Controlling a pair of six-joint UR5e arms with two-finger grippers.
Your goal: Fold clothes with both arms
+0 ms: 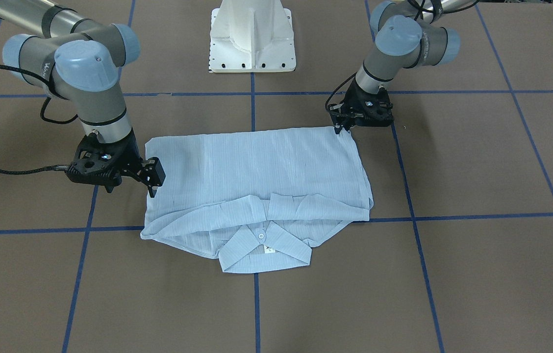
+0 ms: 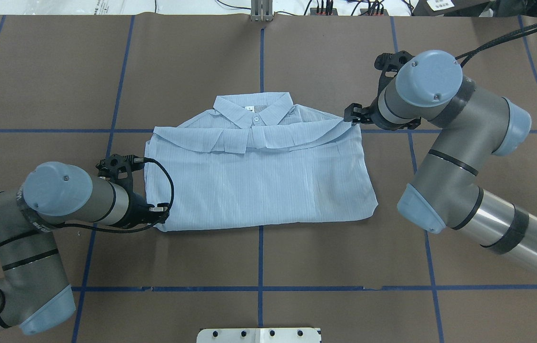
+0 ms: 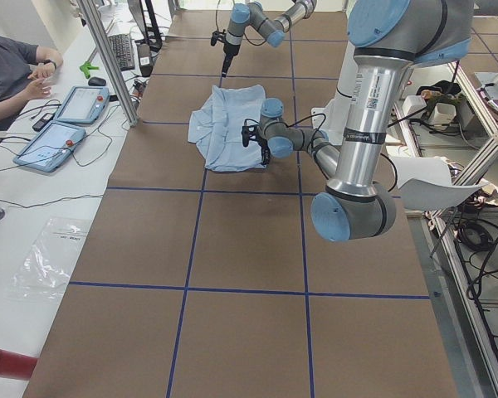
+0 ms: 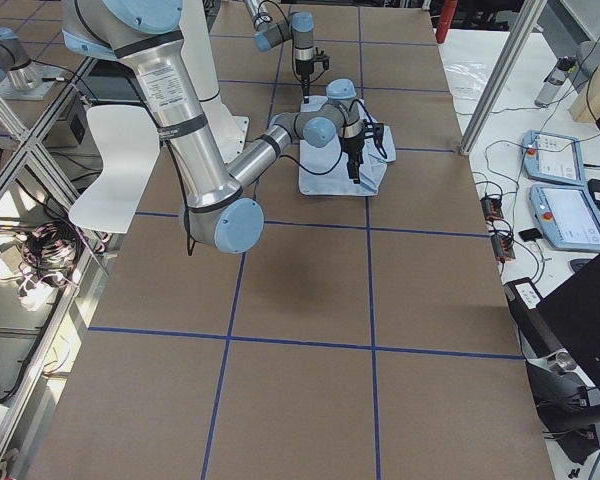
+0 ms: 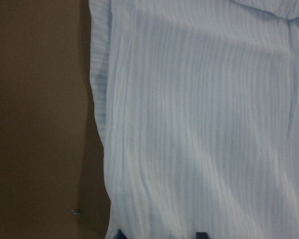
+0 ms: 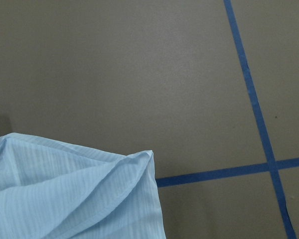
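Scanning front-on: shirt (image 1: 266, 171) lies flat on the table (image 1: 453, 269), folded to a wide rectangle. Its long axis runs across the table and the collar (image 1: 262, 245) is on the side away from the robot. Left gripper (image 1: 341, 128) is at the shirt's robot-side corner on its own side. Right gripper (image 1: 153, 184) is just beside the opposite short edge.

Overhead: the shirt sits between the two grippers on a diagonal. Left is at the near-left corner and right is up by the far-right shoulder. Each arm is nearer its own end.

Side views: both grippers are at the shirt's ends, too small to judge.

Left wrist: fingertips (image 5: 202, 234) are partly open and closing on the shirt's corner.

Right wrist: a shirt corner shows low-left but no fingers, so spread or closed cannot be told.

The next grasp likely takes only the near-left corner, with the left gripper.
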